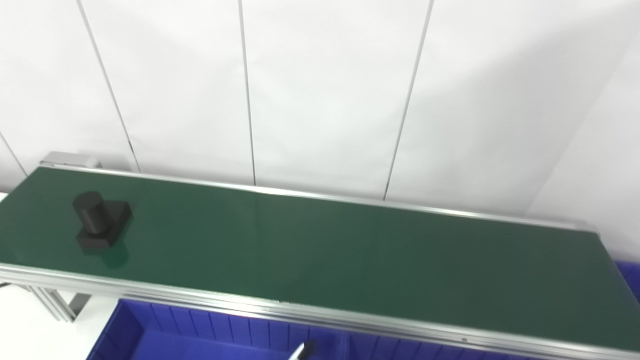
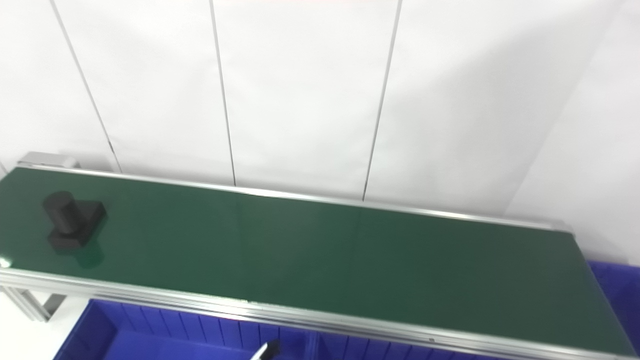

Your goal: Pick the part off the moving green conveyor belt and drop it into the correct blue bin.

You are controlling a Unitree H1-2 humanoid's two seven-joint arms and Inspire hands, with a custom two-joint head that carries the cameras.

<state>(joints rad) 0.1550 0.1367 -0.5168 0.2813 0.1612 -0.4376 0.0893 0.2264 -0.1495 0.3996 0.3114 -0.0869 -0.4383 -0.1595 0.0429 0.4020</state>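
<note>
A black part (image 1: 100,220), a short cylinder standing on a square base, rides on the green conveyor belt (image 1: 320,245) near its far left end. It also shows in the right eye view (image 2: 72,220). Blue bins (image 1: 200,335) lie below the belt's near rail, with a divider near the middle. A thin white-and-black tip (image 1: 302,350) pokes up at the bottom edge over the bins. It looks like a fingertip of my left hand, leaning up to the right. The rest of that hand is out of frame. My right hand is not in view.
An aluminium rail (image 1: 320,315) runs along the belt's near edge and another along the far edge. A white panelled wall (image 1: 320,90) stands behind. Another blue bin (image 1: 631,275) shows past the belt's right end. The belt's legs (image 1: 55,302) stand at the lower left.
</note>
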